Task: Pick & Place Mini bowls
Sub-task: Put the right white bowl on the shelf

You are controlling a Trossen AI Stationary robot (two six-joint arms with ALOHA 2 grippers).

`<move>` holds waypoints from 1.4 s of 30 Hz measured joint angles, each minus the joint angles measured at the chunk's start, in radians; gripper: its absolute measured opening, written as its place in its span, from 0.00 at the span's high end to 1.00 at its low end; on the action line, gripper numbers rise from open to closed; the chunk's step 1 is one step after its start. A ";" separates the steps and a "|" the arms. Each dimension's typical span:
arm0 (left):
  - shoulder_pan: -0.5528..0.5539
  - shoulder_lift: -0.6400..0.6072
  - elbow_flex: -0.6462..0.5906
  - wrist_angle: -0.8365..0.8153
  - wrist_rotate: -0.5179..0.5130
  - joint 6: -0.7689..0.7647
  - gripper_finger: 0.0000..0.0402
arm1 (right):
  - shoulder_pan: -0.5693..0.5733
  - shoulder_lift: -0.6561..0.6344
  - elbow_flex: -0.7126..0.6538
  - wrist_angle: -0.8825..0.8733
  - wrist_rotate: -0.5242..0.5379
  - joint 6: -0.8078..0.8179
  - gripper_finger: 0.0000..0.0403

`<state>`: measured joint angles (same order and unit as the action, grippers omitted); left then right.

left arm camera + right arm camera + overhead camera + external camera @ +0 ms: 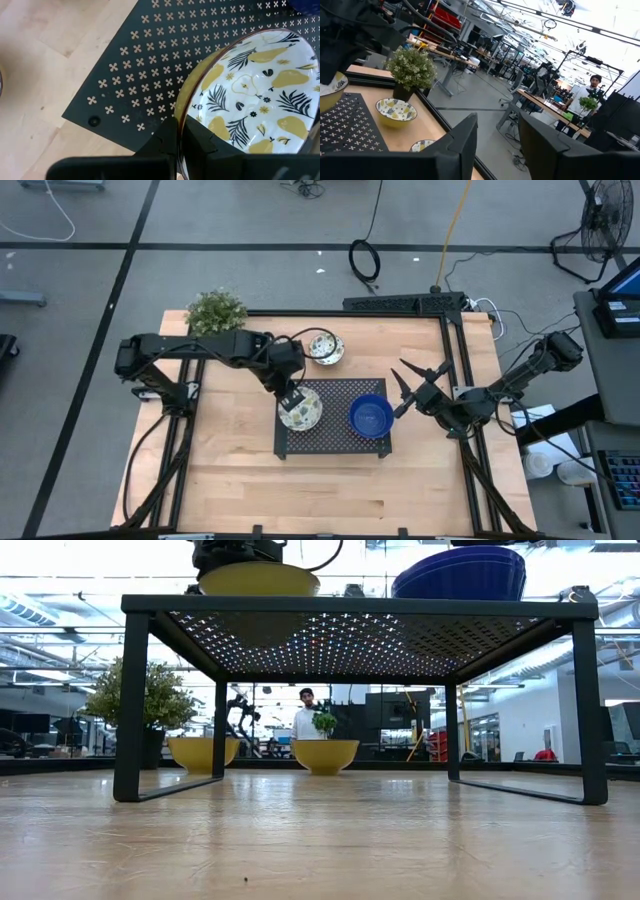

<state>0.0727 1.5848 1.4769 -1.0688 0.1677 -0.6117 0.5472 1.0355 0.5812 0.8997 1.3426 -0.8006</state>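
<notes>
- Two bowls are sitting on the black tray (pixel 335 442): a patterned bowl (pixel 300 408) at its left end and a blue bowl (pixel 370 416) at its right end.
- No readable writing or brand is showing on any of them.
- Left gripper (pixel 291 397) is pinching the patterned bowl's rim, one finger inside and one outside, near the tray's left edge.
- Right gripper (pixel 408 385) is hovering partly open and holding nothing, just right of the blue bowl, with bare wood around it.
- Another patterned bowl (pixel 325 347) is resting on the table behind the tray, near the plant (pixel 215 311).
- Bare table is stretching in front of the tray.
</notes>
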 joint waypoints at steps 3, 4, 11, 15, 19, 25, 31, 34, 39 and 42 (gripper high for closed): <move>-0.001 0.000 0.000 0.000 0.000 -0.008 0.96 | 0.000 0.000 0.000 0.000 0.000 0.000 0.68; -0.001 0.000 0.000 0.000 0.000 -0.012 0.96 | 0.000 0.000 0.000 0.000 0.000 0.000 0.68; -0.001 0.000 0.000 0.000 -0.003 -0.026 0.98 | 0.000 0.000 0.000 0.000 0.000 0.000 0.68; -0.001 0.000 0.000 0.000 -0.003 -0.025 0.91 | 0.000 0.000 0.000 0.000 0.000 0.000 0.68; -0.001 0.000 0.000 0.000 -0.003 -0.026 0.89 | 0.000 0.000 0.000 0.000 0.000 0.000 0.68; -0.001 0.000 0.000 0.000 -0.011 -0.002 0.88 | 0.000 0.000 0.000 0.000 0.000 0.000 0.68; 0.000 -0.001 0.000 0.005 -0.010 0.036 0.88 | 0.000 0.000 0.000 0.000 0.000 0.002 0.68; 0.004 -0.001 0.000 0.004 -0.009 0.034 0.87 | 0.000 0.000 0.000 -0.001 0.000 0.003 0.68; 0.016 -0.001 0.000 0.004 0.019 0.033 0.87 | 0.000 0.000 0.000 -0.001 0.000 0.003 0.68; 0.025 -0.002 0.000 0.004 0.039 0.033 0.87 | 0.000 0.000 0.000 -0.001 0.000 0.003 0.68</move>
<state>0.0975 1.5833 1.4769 -1.0645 0.2070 -0.5791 0.5472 1.0355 0.5812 0.8989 1.3430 -0.7975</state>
